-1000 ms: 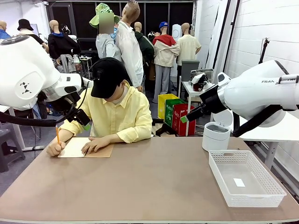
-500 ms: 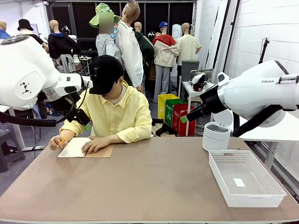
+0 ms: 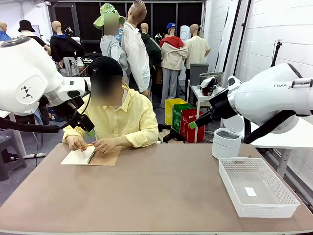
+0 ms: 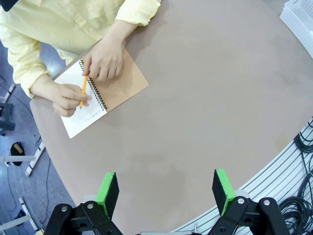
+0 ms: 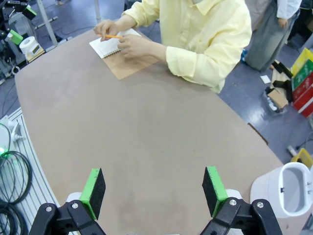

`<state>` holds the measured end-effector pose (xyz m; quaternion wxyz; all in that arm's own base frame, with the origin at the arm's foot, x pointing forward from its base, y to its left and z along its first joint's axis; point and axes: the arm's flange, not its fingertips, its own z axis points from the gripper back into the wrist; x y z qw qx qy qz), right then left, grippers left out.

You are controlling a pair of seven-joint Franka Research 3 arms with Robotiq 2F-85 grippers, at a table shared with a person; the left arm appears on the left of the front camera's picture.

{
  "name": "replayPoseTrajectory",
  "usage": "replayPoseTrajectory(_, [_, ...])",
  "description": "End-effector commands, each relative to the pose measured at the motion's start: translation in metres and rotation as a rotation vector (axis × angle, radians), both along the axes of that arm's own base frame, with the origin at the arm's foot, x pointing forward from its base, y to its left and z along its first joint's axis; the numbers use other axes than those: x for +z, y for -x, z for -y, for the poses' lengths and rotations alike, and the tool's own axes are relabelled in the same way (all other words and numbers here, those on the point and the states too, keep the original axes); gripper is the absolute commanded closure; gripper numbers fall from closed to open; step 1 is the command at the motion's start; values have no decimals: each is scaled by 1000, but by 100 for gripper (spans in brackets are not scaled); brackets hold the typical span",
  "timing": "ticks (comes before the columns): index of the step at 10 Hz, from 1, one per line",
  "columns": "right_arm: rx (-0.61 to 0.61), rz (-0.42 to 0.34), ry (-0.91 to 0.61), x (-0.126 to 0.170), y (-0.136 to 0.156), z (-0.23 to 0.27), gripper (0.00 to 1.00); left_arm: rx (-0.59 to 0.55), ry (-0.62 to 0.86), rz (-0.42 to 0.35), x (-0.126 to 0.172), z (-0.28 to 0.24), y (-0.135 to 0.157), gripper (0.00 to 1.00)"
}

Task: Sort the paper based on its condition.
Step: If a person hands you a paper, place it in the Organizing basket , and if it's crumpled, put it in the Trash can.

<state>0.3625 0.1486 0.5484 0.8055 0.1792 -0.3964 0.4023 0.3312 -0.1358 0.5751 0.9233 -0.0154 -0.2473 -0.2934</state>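
Left gripper point(image 4: 165, 188): hangs high over the brown table point(image 4: 205, 112) with both fingers spread wide. Nothing between the green pads point(image 4: 107, 192), only bare table top straight ahead of them.

Paper point(image 4: 84, 120): seen as the open white page of a spiral notebook, with its tan cover point(image 4: 124, 85) folded out flat beside it. Lies flat on the table, far ahead of the left gripper's fingers, on the side of the finger that rises at the picture's left. Well apart from both fingertips. Faint writing on the page, too small to read.

On the page, two hands of the person in the yellow shirt. Both hands hold an orange pencil point(image 4: 83, 89) about level above the page. One hand point(image 4: 105, 58) rests over the spiral binding and the edge of the cover.

Right gripper point(image 5: 153, 188): also raised above the table, fingers wide apart and holding nothing. Same notebook far ahead of these fingers, near the far table edge, again beyond the finger at the picture's left, with bare table between.

White mesh basket point(image 3: 234, 188): stands on the table near the right arm's side, a small white piece flat on its bottom. White bin point(image 5: 288, 193): on the table near its far right edge, beside the right gripper's other finger.
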Motion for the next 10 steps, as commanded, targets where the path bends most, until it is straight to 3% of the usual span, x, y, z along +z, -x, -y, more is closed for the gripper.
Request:
replayPoseTrajectory(1, [3,-4,-1,0,0,0,0,0,4,8,-1,-1,0,0])
replayPoseTrajectory(10, [3,-4,-1,0,0,0,0,0,4,8,-1,-1,0,0])
